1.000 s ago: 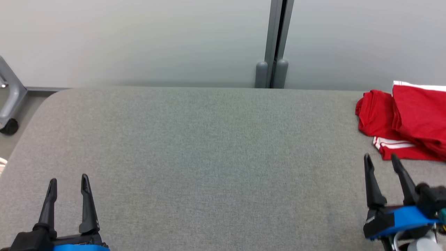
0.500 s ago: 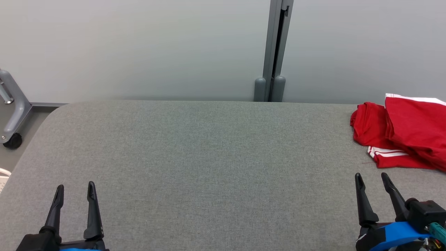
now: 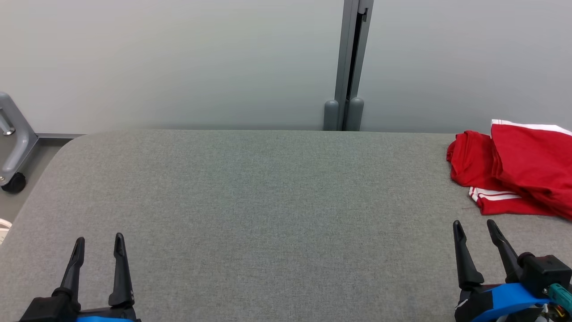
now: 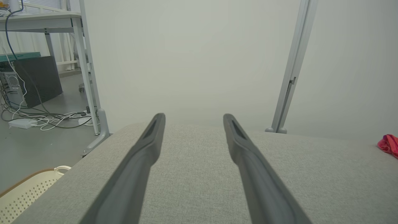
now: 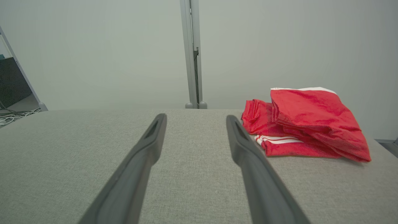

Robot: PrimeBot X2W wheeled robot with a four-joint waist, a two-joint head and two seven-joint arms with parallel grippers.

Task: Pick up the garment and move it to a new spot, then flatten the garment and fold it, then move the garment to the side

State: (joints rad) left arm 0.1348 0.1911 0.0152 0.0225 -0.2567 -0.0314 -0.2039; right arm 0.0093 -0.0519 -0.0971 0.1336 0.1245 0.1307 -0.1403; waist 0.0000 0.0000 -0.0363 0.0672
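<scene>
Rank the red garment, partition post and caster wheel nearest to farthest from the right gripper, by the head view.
1. Red garment, just ahead of the right gripper.
2. Partition post, behind the table's far edge.
3. Caster wheel, off the table's left end.

Left tool (image 3: 99,240) and right tool (image 3: 473,226) both gape empty, fingers forward.

Legible text: none.
No lettering, label or number is readable anywhere (the garment (image 5: 311,118) bears plain white stripes only).
</scene>
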